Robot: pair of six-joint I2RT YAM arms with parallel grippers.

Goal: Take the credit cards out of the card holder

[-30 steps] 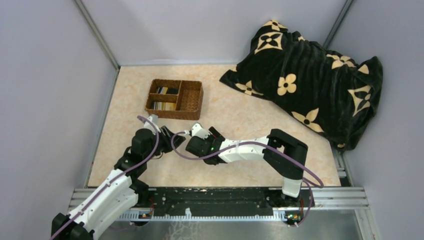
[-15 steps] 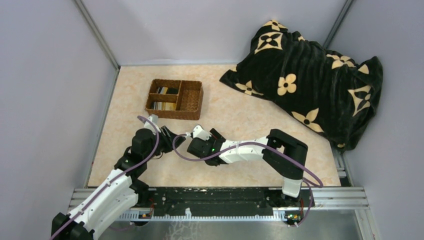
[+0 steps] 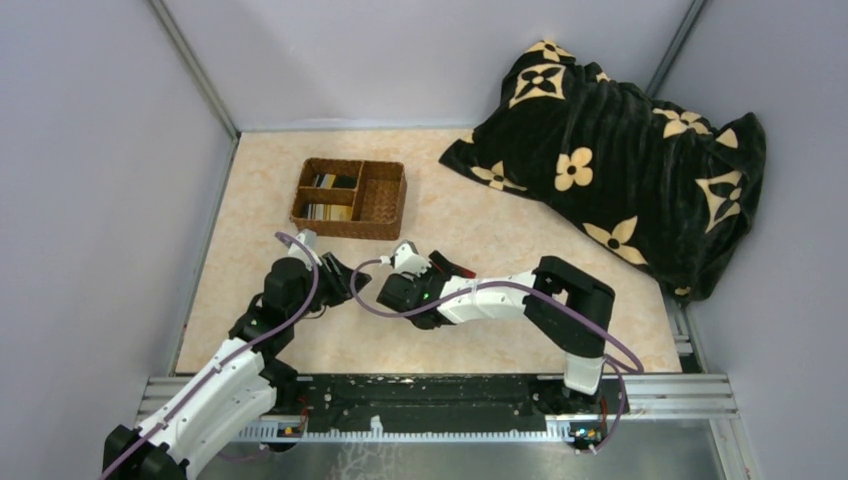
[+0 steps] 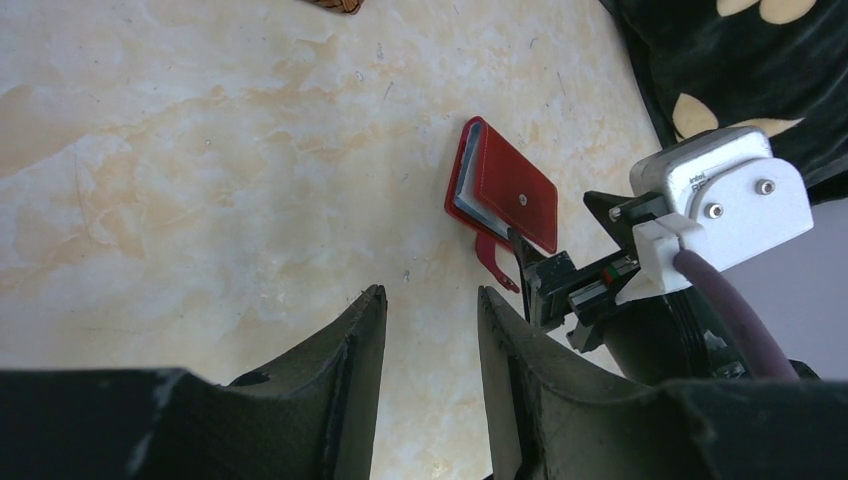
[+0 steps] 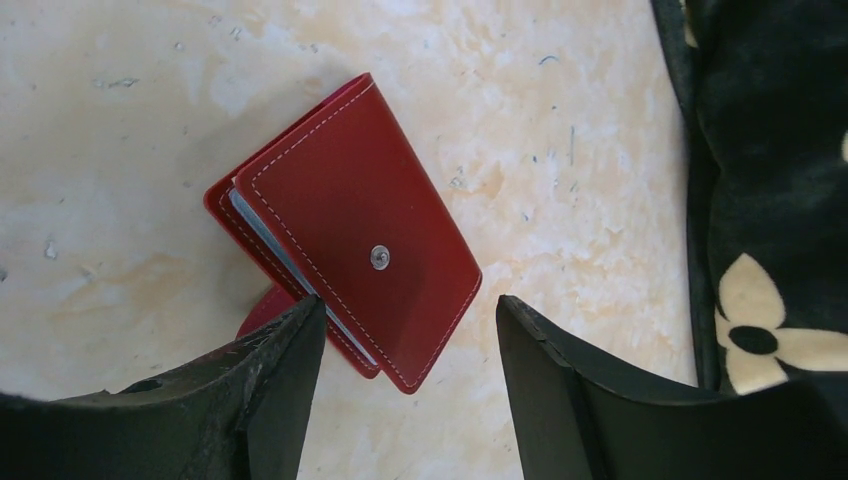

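From above, the left pincer [image 3: 338, 280] and the right pincer [image 3: 458, 268] sit close together over the near middle of the table [image 3: 250, 200], a pale marbled top walled in by plain grey panels. Farther back stands a brown wicker basket [image 3: 352, 163], with credit cards [image 3: 328, 211] lying in its left compartments. A black blanket [image 3: 620, 150] with cream flowers is heaped in the far right corner.

The left wrist view shows the left pincer partly open, with a narrow gap between its fingers [image 4: 365, 350]. It holds nothing and only bare table shows between them. Beyond it the red card holder [image 4: 510, 190] lies flat on the table near the blanket's edge. Its long axis runs from upper left to lower right, and its snap tab [image 4: 490, 258] points back toward the camera. The right pincer's dark fingers reach it at that end.

The right wrist view shows the right pincer spread wide and gripping nothing. The card holder is closed with its stud face up, angled diagonally, and bluish pockets show along its lower left edge. One finger overlaps the corner by the tab, but whether it touches is unclear.
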